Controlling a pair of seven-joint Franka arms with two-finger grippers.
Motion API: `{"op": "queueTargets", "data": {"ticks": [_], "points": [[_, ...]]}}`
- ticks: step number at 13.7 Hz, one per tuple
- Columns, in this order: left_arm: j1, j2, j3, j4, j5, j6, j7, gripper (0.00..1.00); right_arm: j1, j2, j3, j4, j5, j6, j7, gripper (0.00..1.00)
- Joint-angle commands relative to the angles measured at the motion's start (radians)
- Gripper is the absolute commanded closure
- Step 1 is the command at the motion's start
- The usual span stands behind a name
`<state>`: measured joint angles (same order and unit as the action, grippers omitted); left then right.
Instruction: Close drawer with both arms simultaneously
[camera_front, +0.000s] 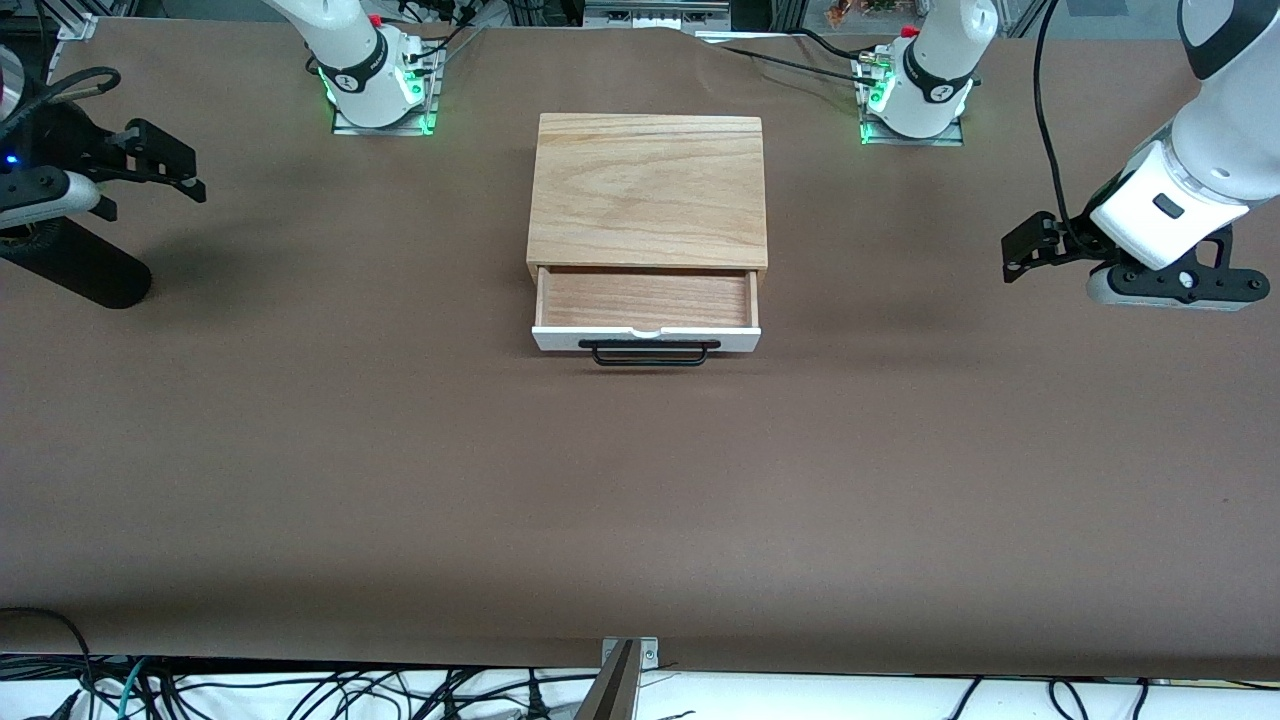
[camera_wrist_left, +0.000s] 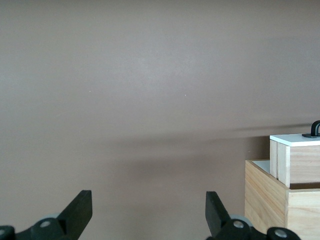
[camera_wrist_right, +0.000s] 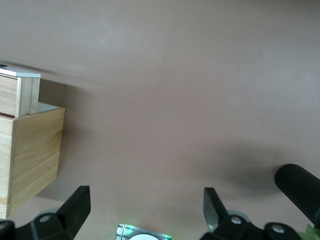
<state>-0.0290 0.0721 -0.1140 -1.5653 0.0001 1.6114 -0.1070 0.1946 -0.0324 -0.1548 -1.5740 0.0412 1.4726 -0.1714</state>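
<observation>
Standing partly pulled out of its wooden box (camera_front: 648, 190) at mid-surface, the drawer (camera_front: 645, 300) presents its white front panel and black handle (camera_front: 655, 353) toward the front camera. The left gripper (camera_front: 1030, 250) and right gripper (camera_front: 165, 160) hover over opposite ends of the brown surface (camera_front: 640, 500), well apart from the drawer, jaws spread wide and holding nothing. This symmetric placement likely prepares a simultaneous push on the panel.

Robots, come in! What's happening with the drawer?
Left gripper and right gripper open, empty, at their table ends. Drawer partly open, untouched. Nothing blocking.
</observation>
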Motion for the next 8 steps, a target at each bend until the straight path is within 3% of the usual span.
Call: {"op": "queueTargets", "data": {"ticks": [1, 8], "points": [[0.004, 0.008, -0.004, 0.022, -0.012, -0.001, 0.015, 0.00, -0.009, -0.003, -0.002, 0.006, -0.001, -0.011, -0.017, 0.00], [0.003, 0.009, -0.006, 0.022, -0.012, -0.001, 0.013, 0.00, -0.004, -0.003, 0.006, 0.006, -0.007, -0.028, -0.013, 0.00]]}}
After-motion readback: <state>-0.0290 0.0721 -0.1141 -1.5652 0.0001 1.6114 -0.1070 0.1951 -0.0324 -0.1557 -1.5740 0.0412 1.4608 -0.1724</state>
